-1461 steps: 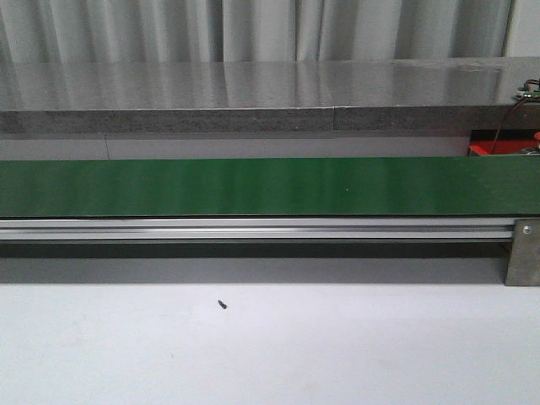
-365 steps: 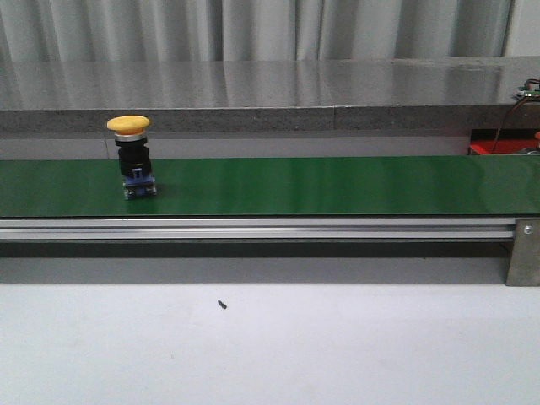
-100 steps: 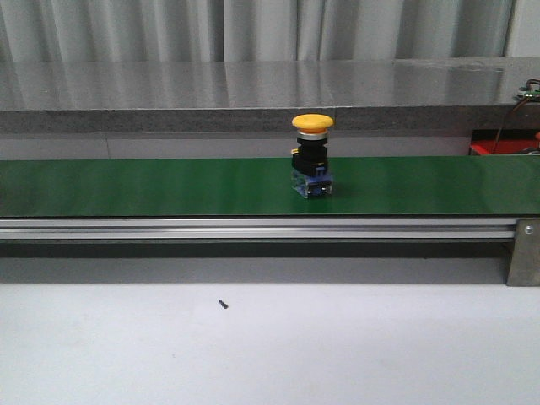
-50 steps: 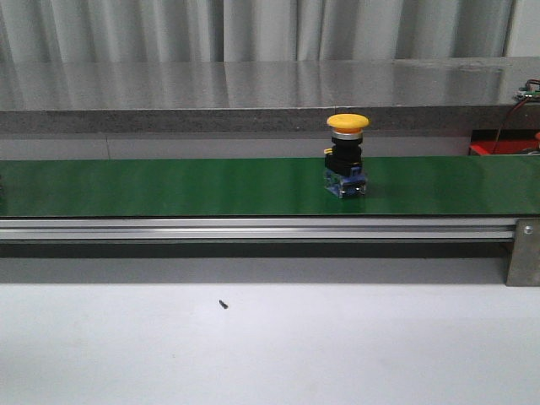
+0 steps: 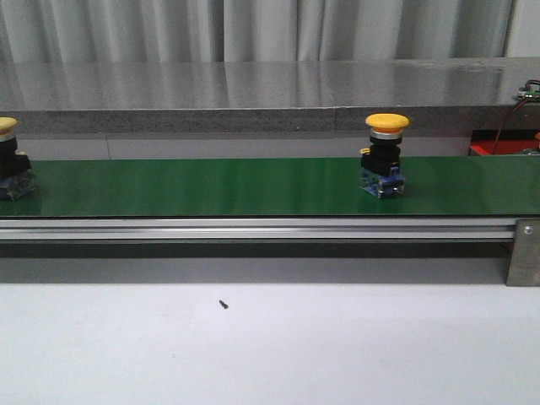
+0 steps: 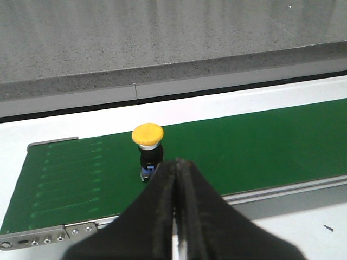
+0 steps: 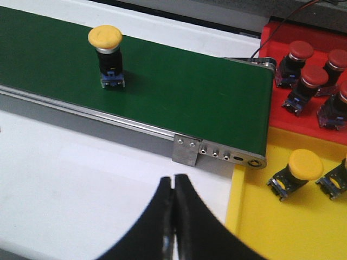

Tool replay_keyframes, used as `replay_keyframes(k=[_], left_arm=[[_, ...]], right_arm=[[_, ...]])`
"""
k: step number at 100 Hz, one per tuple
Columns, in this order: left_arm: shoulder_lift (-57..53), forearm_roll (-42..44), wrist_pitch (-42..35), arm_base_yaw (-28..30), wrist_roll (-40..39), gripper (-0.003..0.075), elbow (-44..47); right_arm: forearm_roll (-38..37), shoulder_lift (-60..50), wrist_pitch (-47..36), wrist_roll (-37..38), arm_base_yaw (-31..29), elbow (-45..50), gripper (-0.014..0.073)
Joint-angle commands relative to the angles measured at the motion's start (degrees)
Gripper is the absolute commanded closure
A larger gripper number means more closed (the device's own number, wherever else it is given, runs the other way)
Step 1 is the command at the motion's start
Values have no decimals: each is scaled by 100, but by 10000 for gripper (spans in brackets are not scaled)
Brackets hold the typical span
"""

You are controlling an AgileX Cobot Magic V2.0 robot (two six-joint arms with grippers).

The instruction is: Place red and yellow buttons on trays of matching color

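Note:
A yellow button [image 5: 386,157] stands upright on the green conveyor belt [image 5: 253,186], right of its middle. A second yellow button [image 5: 10,169] shows at the belt's left edge. In the left wrist view this yellow button [image 6: 148,147] stands just beyond my left gripper [image 6: 177,161], which is shut and empty. My right gripper [image 7: 173,177] is shut and empty over the white table, short of the belt's end. The other yellow button [image 7: 108,57] rides the belt there. Past the belt's end lie the red tray [image 7: 282,116] and the yellow tray [image 7: 271,227].
Several red buttons [image 7: 314,78] sit in the red tray and yellow buttons [image 7: 301,168] in the yellow tray. An aluminium rail [image 5: 253,229] runs along the belt's front. A grey counter [image 5: 253,93] lies behind. A small black speck [image 5: 223,304] marks the table.
The yellow button has ridden the belt to the right. A second yellow button has come into view at the belt's left edge.

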Motion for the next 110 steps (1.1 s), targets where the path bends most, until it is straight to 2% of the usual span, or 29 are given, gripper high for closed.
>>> replay_keyframes(k=[1,17,45,52,59,71,76,110], left_arm=[[-337,-76,-480,-35,-3,740,70],[-722,-76,-480,-35,-3,740,259],[-720,-76,-467,-35,-3,740,259],[-720,-76,-467,-35,-3,740,259],[-720,-76,-467,-35,-3,740,259],[-720,-76,-467,-35,-3,740,259],[-720,-76,-467,-35,-3,740,259],[-720,-76,-467,-35,-3,740,259]], right_arm=[[72,11,-389,-43,-8,-140,662],[119,11,-389,-43,-8,-140,662],[306,43,-359,-43,-8,-171,637],[346,111,-193,-43,-8,-286,558],[375,242,23,-43,-8,-457,428],[375,596,269,-43,-8,-820,158],[375,798,293,-43,-8,-985,96],[365,3041,187,-43,-8,-2107,83]])
